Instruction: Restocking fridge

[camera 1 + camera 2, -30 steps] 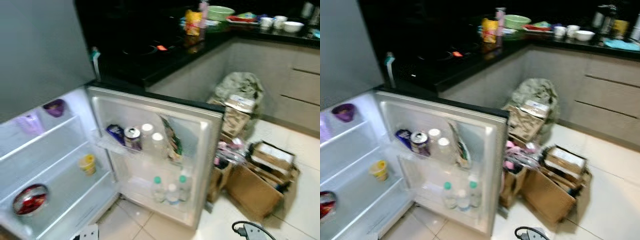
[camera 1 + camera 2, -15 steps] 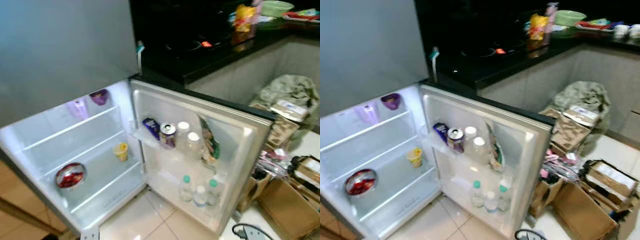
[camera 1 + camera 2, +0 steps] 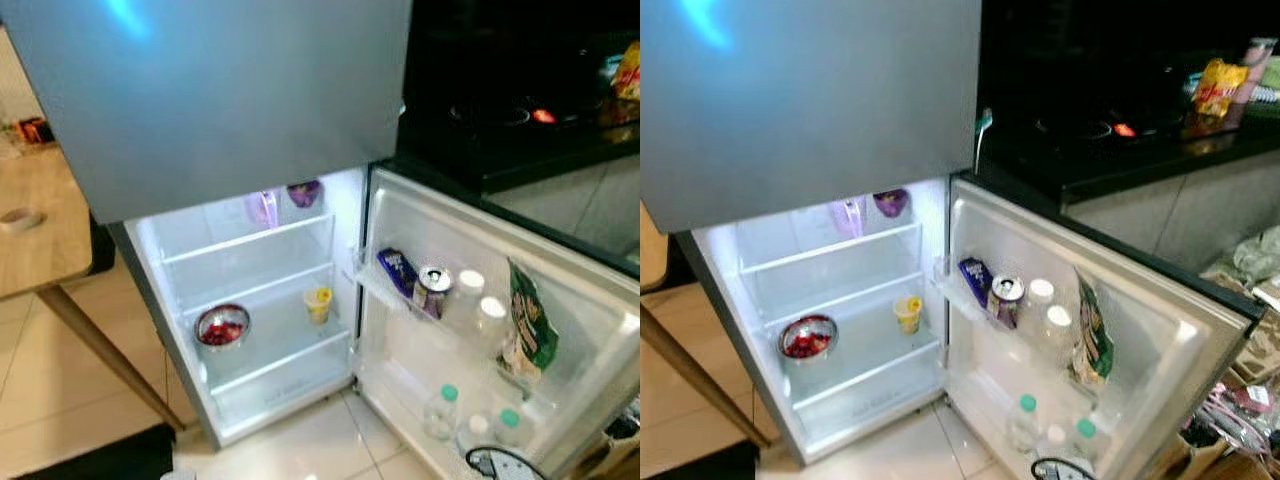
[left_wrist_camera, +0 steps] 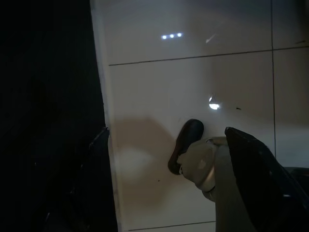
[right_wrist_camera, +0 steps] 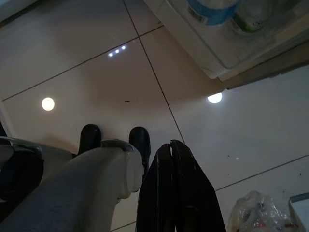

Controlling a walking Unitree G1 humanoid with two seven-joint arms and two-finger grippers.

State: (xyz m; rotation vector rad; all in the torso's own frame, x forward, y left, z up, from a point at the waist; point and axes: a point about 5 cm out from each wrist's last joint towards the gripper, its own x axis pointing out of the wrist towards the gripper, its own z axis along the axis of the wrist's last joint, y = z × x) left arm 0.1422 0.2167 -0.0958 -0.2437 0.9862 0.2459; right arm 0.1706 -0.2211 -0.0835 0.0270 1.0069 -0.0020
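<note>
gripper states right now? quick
Left gripper: open, empty, hanging over the floor tiles.
Right gripper: shut, empty, hanging over the floor by the fridge door.

Small fridge (image 3: 840, 330) with lit white interior, door (image 3: 1110, 300) swung wide open to the right. Inside: purple cup (image 3: 890, 203) and pale bottle (image 3: 848, 215) on top shelf, steel bowl of red food (image 3: 808, 337) and yellow cup (image 3: 907, 314) lower down. Door racks: blue packet (image 3: 974, 279), can (image 3: 1005, 298), green snack bag (image 3: 1092, 345), green-capped bottles (image 3: 1022, 424).
</note>
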